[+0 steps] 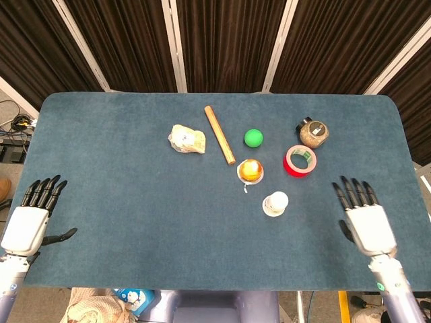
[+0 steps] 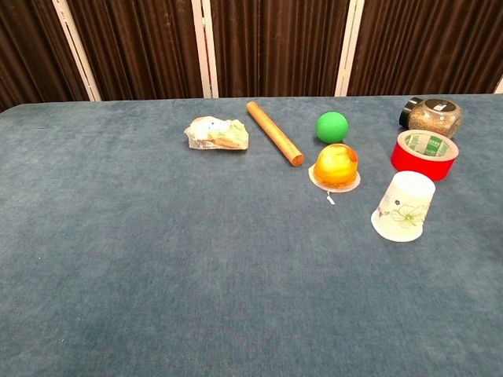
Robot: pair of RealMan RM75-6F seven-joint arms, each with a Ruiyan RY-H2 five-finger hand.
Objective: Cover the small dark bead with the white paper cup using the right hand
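The white paper cup (image 1: pixel 275 203) (image 2: pixel 404 206) stands upside down on the blue table, mouth on the cloth, with a green flower print on its side. No dark bead shows in either view. My right hand (image 1: pixel 365 222) is open in the air over the table's front right, well to the right of the cup and apart from it. At the front left corner my left hand (image 1: pixel 28 220) is open too, holding nothing. Neither hand appears in the chest view.
Behind the cup sit an orange jelly dome (image 1: pixel 250 169) on a white lid, a red tape roll (image 1: pixel 300 160), a green ball (image 1: pixel 253 138), a grain jar (image 1: pixel 314 132), a wooden rod (image 1: pixel 219 134) and a crumpled wrapper (image 1: pixel 186 139).
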